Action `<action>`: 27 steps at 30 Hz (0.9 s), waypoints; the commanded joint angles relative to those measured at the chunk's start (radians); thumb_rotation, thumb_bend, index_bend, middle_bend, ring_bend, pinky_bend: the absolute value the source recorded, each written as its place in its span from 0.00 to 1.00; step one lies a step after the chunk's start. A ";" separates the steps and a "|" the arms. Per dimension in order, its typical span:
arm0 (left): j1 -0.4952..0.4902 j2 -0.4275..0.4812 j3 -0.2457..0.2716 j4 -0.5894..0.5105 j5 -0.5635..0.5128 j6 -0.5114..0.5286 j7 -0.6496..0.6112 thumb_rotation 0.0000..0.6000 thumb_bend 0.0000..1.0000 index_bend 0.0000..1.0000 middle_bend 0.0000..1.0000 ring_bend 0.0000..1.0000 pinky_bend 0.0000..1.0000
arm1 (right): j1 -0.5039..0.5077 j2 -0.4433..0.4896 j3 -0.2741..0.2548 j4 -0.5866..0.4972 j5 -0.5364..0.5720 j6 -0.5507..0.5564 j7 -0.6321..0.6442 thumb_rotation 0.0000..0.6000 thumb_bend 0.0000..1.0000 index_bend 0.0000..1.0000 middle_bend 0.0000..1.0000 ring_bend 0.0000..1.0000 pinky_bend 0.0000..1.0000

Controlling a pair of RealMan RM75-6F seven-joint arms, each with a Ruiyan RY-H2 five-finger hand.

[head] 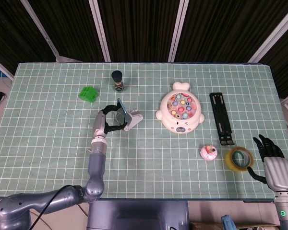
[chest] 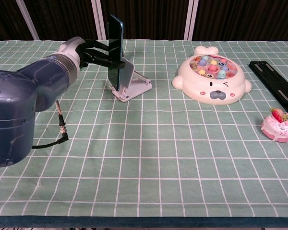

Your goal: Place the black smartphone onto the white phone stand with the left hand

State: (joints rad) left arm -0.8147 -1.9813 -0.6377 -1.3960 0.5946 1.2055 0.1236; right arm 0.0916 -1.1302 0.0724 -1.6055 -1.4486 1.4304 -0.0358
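Note:
The black smartphone (head: 120, 113) (chest: 115, 50) is held nearly upright, its lower edge just above the white phone stand (head: 133, 119) (chest: 131, 83) left of the table's middle. My left hand (head: 104, 121) (chest: 93, 53) grips the phone from the left side, fingers wrapped around its edges. The phone's back leans toward the stand's rest; it is not yet seated. My right hand (head: 271, 160) hovers by the table's front right corner, fingers spread, holding nothing. It does not show in the chest view.
A white seal-shaped fishing toy (head: 180, 113) (chest: 212, 81) lies right of the stand. Further right are a black folded bracket (head: 221, 118), a pink donut toy (head: 209, 152) (chest: 279, 125) and a tape roll (head: 239, 158). A green block (head: 88, 93) and a dark bottle (head: 117, 80) stand behind.

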 commanded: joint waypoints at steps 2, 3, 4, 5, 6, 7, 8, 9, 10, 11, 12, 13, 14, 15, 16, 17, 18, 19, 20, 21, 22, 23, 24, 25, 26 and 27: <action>-0.004 -0.008 0.005 0.017 0.006 -0.013 -0.011 1.00 0.29 0.55 0.62 0.17 0.00 | 0.000 0.000 0.000 0.001 0.001 0.000 0.000 1.00 0.36 0.07 0.00 0.00 0.15; -0.004 -0.009 0.005 0.018 0.007 -0.014 -0.013 1.00 0.29 0.55 0.62 0.17 0.00 | 0.000 0.000 0.000 0.001 0.000 0.000 0.000 1.00 0.36 0.07 0.00 0.00 0.15; -0.005 -0.011 0.006 0.021 0.007 -0.016 -0.013 1.00 0.29 0.55 0.62 0.17 0.00 | 0.000 0.000 0.000 0.000 0.000 0.000 0.001 1.00 0.36 0.07 0.00 0.00 0.15; -0.006 -0.012 0.007 0.024 0.008 -0.017 -0.012 1.00 0.29 0.55 0.62 0.17 0.00 | 0.000 0.000 0.000 0.000 0.000 0.000 0.001 1.00 0.36 0.07 0.00 0.00 0.15; -0.007 -0.013 0.008 0.026 0.008 -0.017 -0.012 1.00 0.29 0.55 0.62 0.17 0.00 | 0.000 0.001 0.000 -0.001 0.000 0.000 0.001 1.00 0.36 0.07 0.00 0.00 0.15; -0.008 -0.015 0.008 0.029 0.009 -0.017 -0.012 1.00 0.29 0.55 0.62 0.17 0.00 | 0.000 0.001 0.000 -0.001 0.000 0.000 0.002 1.00 0.36 0.07 0.00 0.00 0.15; -0.008 -0.016 0.009 0.032 0.009 -0.017 -0.011 1.00 0.29 0.55 0.62 0.17 0.00 | 0.000 0.001 0.000 -0.001 0.000 0.000 0.002 1.00 0.36 0.07 0.00 0.00 0.15; -0.009 -0.018 0.011 0.037 0.009 -0.018 -0.011 1.00 0.29 0.55 0.62 0.17 0.00 | 0.000 0.001 0.000 -0.001 0.000 -0.001 0.002 1.00 0.36 0.07 0.00 0.00 0.15; -0.009 -0.020 0.011 0.041 0.007 -0.020 -0.011 1.00 0.29 0.55 0.62 0.17 0.00 | 0.000 0.001 0.000 -0.001 0.000 -0.001 0.003 1.00 0.36 0.07 0.00 0.00 0.15; -0.009 -0.022 0.012 0.044 0.006 -0.022 -0.012 1.00 0.29 0.55 0.61 0.17 0.00 | 0.000 0.001 0.000 0.000 0.000 -0.001 0.003 1.00 0.36 0.07 0.00 0.00 0.15; -0.009 -0.023 0.013 0.046 0.006 -0.023 -0.012 1.00 0.29 0.55 0.61 0.17 0.00 | 0.001 0.001 0.000 0.000 0.000 -0.001 0.004 1.00 0.36 0.07 0.00 0.00 0.15; -0.009 -0.025 0.014 0.048 0.006 -0.024 -0.013 1.00 0.29 0.55 0.61 0.17 0.00 | 0.001 0.000 0.000 0.000 0.000 -0.001 0.004 1.00 0.36 0.07 0.00 0.00 0.15; -0.009 -0.026 0.015 0.051 0.007 -0.026 -0.014 1.00 0.29 0.55 0.61 0.17 0.00 | 0.000 0.001 0.000 0.000 0.000 -0.001 0.005 1.00 0.36 0.07 0.00 0.00 0.15; -0.009 -0.027 0.015 0.052 0.008 -0.027 -0.015 1.00 0.29 0.55 0.61 0.17 0.00 | 0.000 0.001 0.000 0.000 0.000 -0.001 0.005 1.00 0.36 0.07 0.00 0.00 0.15; -0.010 -0.028 0.015 0.054 0.010 -0.029 -0.017 1.00 0.29 0.55 0.61 0.17 0.00 | 0.000 0.001 0.000 0.000 0.000 -0.001 0.005 1.00 0.36 0.07 0.00 0.00 0.15; -0.011 -0.029 0.015 0.057 0.012 -0.029 -0.017 1.00 0.29 0.55 0.61 0.17 0.00 | 0.000 0.001 0.000 -0.001 -0.001 -0.001 0.006 1.00 0.36 0.07 0.00 0.00 0.15; -0.011 -0.030 0.016 0.059 0.013 -0.029 -0.017 1.00 0.29 0.55 0.61 0.17 0.00 | 0.000 0.002 -0.001 -0.001 -0.001 -0.001 0.006 1.00 0.36 0.07 0.00 0.00 0.15; -0.011 -0.031 0.017 0.062 0.015 -0.030 -0.018 1.00 0.29 0.55 0.61 0.17 0.00 | 0.000 0.002 -0.001 -0.001 -0.001 -0.001 0.006 1.00 0.36 0.07 0.00 0.00 0.15; -0.012 -0.032 0.017 0.066 0.018 -0.030 -0.019 1.00 0.29 0.55 0.61 0.17 0.00 | 0.000 0.002 0.000 -0.001 0.000 -0.001 0.006 1.00 0.36 0.07 0.00 0.00 0.15; -0.012 -0.033 0.018 0.068 0.020 -0.031 -0.021 1.00 0.29 0.55 0.61 0.17 0.00 | 0.001 0.002 0.000 -0.001 0.000 -0.002 0.006 1.00 0.36 0.07 0.00 0.00 0.15; -0.012 -0.035 0.018 0.071 0.023 -0.034 -0.025 1.00 0.29 0.55 0.61 0.17 0.00 | 0.001 0.002 0.000 -0.001 0.000 -0.002 0.007 1.00 0.36 0.07 0.00 0.00 0.15; -0.011 -0.035 0.019 0.073 0.026 -0.035 -0.029 1.00 0.29 0.55 0.61 0.17 0.00 | 0.001 0.002 0.000 -0.001 0.000 -0.002 0.007 1.00 0.36 0.07 0.00 0.00 0.15; -0.011 -0.036 0.019 0.074 0.029 -0.036 -0.032 1.00 0.29 0.55 0.61 0.17 0.00 | 0.001 0.002 0.000 0.000 0.000 -0.002 0.008 1.00 0.36 0.07 0.00 0.00 0.15; -0.010 -0.037 0.020 0.076 0.034 -0.038 -0.038 1.00 0.29 0.55 0.61 0.17 0.00 | 0.000 0.002 -0.001 0.000 -0.001 -0.002 0.008 1.00 0.36 0.07 0.00 0.00 0.15; -0.009 -0.038 0.020 0.076 0.039 -0.039 -0.044 1.00 0.29 0.55 0.61 0.17 0.00 | 0.001 0.002 -0.001 0.000 -0.001 -0.001 0.008 1.00 0.36 0.07 0.00 0.00 0.15; -0.008 -0.039 0.020 0.077 0.042 -0.040 -0.048 1.00 0.29 0.55 0.61 0.17 0.00 | 0.000 0.002 -0.001 0.000 -0.001 -0.001 0.008 1.00 0.36 0.07 0.00 0.00 0.15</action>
State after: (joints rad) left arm -0.8235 -2.0189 -0.6179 -1.3200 0.6338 1.1671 0.0780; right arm 0.0920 -1.1284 0.0716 -1.6056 -1.4495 1.4291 -0.0275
